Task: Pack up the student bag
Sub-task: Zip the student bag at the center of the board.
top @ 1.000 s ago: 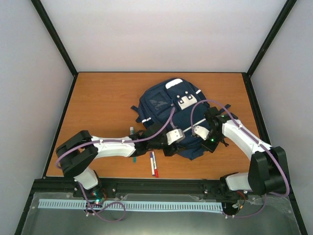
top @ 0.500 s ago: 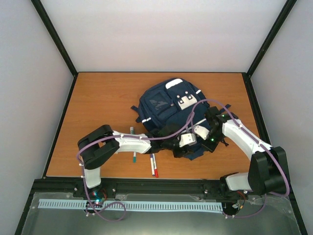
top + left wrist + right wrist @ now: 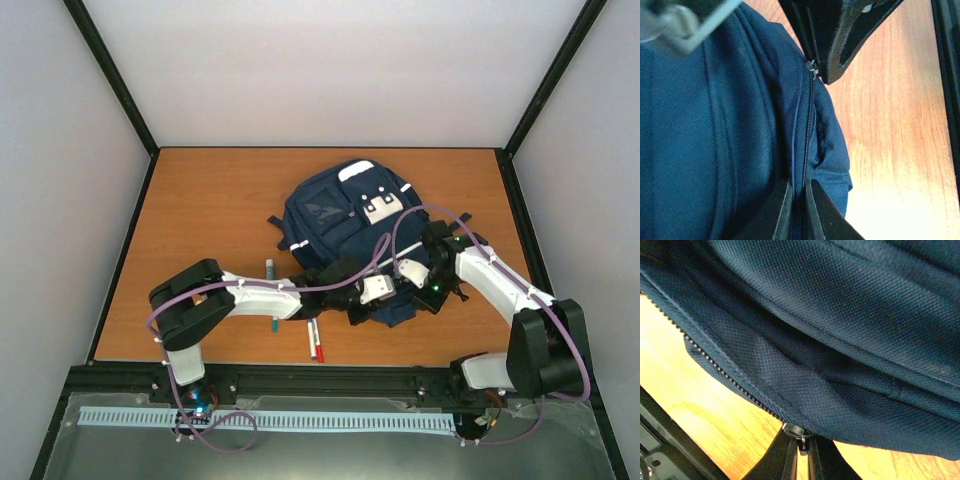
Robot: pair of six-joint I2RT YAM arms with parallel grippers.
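The navy student bag (image 3: 345, 225) lies flat on the wooden table, its near end between my two grippers. My left gripper (image 3: 383, 292) is at the bag's near edge. In the left wrist view its fingers (image 3: 782, 207) are shut on the fabric seam along the bag's zipper (image 3: 805, 130). My right gripper (image 3: 418, 283) is at the same edge from the right. In the right wrist view it (image 3: 801, 452) is shut on the metal zipper pull (image 3: 799, 434). The zipper teeth (image 3: 715, 367) run away to the left. The right gripper's fingers also show in the left wrist view (image 3: 840, 35).
Several pens lie on the table left of the bag's near end: a white one (image 3: 270, 268), a teal one (image 3: 275, 325) and a pair of markers (image 3: 314, 340). The black rail (image 3: 320, 378) runs along the near edge.
My left arm has reached right along the bag's near edge to beside the right gripper, then eased slightly back. The right gripper has stayed put.
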